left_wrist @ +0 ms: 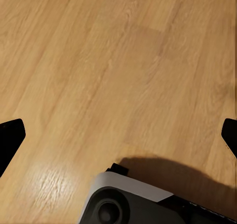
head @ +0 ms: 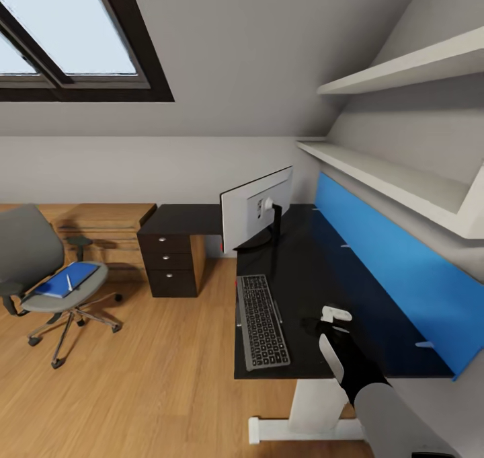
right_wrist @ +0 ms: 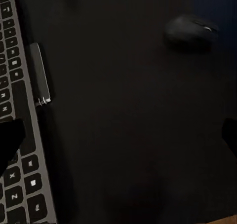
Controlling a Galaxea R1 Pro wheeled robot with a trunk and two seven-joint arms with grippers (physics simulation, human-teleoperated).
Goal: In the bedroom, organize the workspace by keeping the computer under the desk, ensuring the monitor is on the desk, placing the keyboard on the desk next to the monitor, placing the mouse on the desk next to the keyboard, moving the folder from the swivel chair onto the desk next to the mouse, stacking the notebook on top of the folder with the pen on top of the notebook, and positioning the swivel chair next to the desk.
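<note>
Desk first: your head camera has its glossy black top running along the blue wall panel, with the dark drawer unit at the far end. The monitor stands on that top, its pale back turned towards you. The keyboard lies flat near the front edge, on the near side of the monitor.

Your right gripper hangs over the desk just beside the keyboard. In your right wrist camera its two fingertips sit wide apart at the frame edges with nothing between them, so the jaws are spread. That same camera has the mouse resting on the black top, apart from the keyboard's edge.

Your left wrist camera looks down at the wooden floor, and the left gripper likewise has its fingertips far apart, holding nothing.

Off to your left the swivel chair stands on the floor, well apart from the desk. The folder lies on its seat, and the pen lies on top
</note>
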